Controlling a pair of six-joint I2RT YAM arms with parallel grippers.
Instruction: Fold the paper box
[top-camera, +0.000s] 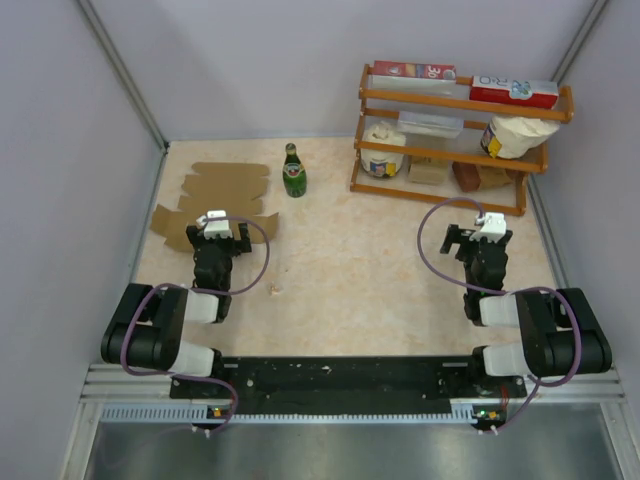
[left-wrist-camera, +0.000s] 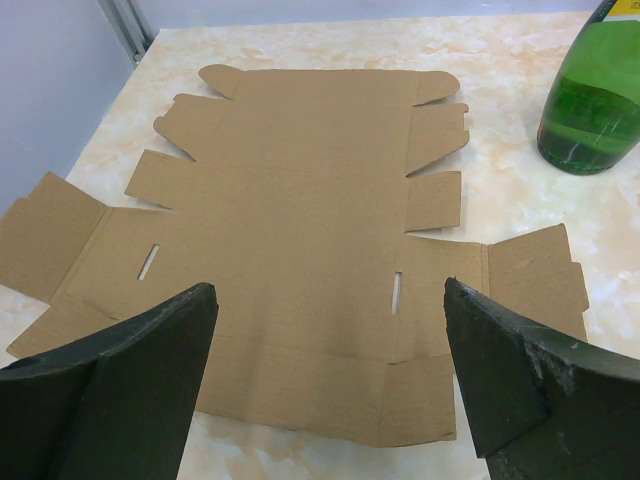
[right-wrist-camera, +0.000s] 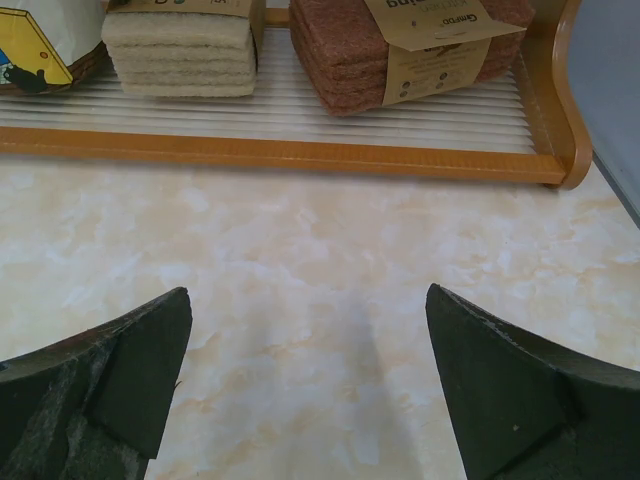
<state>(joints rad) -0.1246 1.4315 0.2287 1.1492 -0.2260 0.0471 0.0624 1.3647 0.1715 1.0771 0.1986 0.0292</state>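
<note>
The paper box (top-camera: 222, 190) is a flat brown cardboard sheet with cut flaps, lying unfolded at the back left of the table. In the left wrist view the paper box (left-wrist-camera: 300, 210) fills most of the picture, with two narrow slots near its near edge. My left gripper (top-camera: 220, 232) hovers over the sheet's near edge, open, and in its own view my left gripper (left-wrist-camera: 330, 345) holds nothing. My right gripper (top-camera: 482, 240) is open over bare table at the right. Seen from its own wrist, my right gripper (right-wrist-camera: 308, 345) is empty.
A green glass bottle (top-camera: 293, 172) stands just right of the sheet, and the same bottle (left-wrist-camera: 595, 95) shows close to its flaps. A wooden rack (top-camera: 455, 135) with packages and sponges (right-wrist-camera: 400, 45) fills the back right. Grey walls enclose the table on three sides.
</note>
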